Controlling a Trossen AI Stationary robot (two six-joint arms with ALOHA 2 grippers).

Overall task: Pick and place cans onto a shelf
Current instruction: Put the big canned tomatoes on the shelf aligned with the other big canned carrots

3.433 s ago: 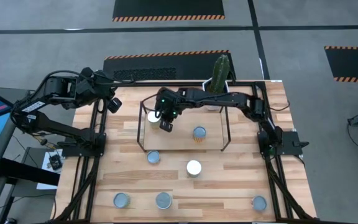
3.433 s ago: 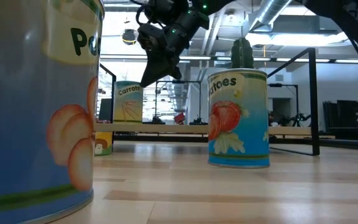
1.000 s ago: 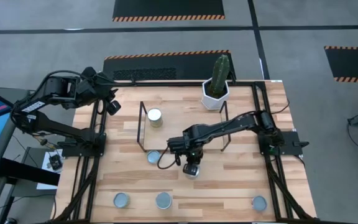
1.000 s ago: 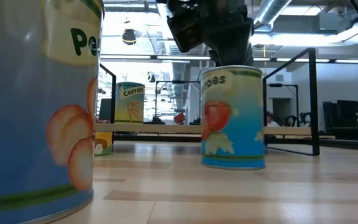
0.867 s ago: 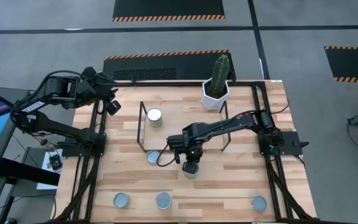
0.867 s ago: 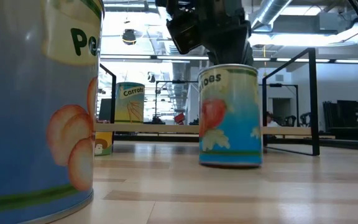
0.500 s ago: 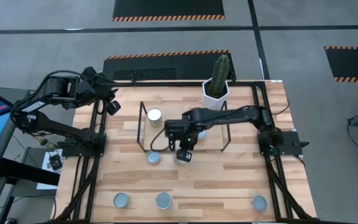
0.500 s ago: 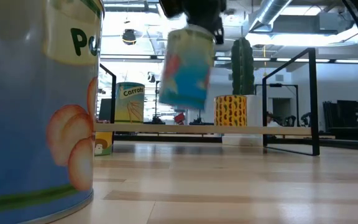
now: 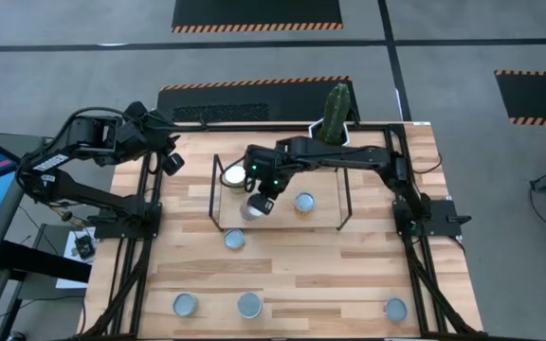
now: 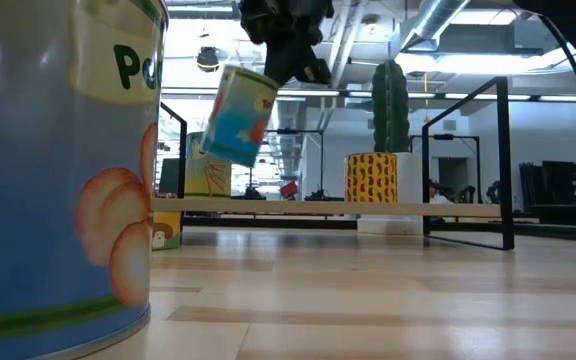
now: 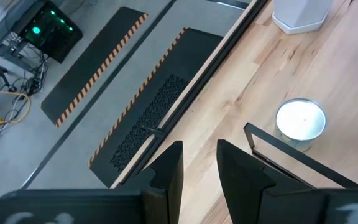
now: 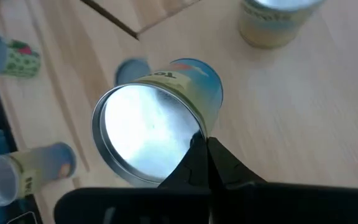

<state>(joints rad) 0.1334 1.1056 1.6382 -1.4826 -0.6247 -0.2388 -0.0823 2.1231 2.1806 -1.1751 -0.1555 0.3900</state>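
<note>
My right gripper [image 9: 257, 201] is shut on a blue tomato can [image 10: 236, 115] with a silvery top [image 12: 145, 134]. It hangs tilted in the air over the shelf's left half, in front of the carrots can. The shelf [image 9: 278, 225] is a black rod rack with a light board. On it stand a white-topped carrots can [image 9: 232, 176] and a yellow can [image 9: 303, 202]. Several more cans stand on the table, such as one in front of the shelf [image 9: 234, 239]. My left gripper [image 11: 199, 167] is open and empty at the table's far left corner. My right gripper pinches the tomato can at its top rim [image 12: 194, 132] between its two fingers, which close to a point there. The fingers slant down from above. The can is lifted clear of the table and the board, and hangs tilted below the fingers.
A white hexagonal pot with a cactus [image 9: 335, 112] stands behind the shelf's right end. Three cans [image 9: 186, 304] [image 9: 249, 304] [image 9: 395, 309] stand along the near edge. Black frame rails [image 9: 150, 204] run along the table's left and right sides.
My right gripper has lifted the tomato can off the table in front of the shelf and carried it up and toward the far left, over the shelf's left half. The can stood upright and now hangs tilted. The yellow can on the shelf is uncovered again.
</note>
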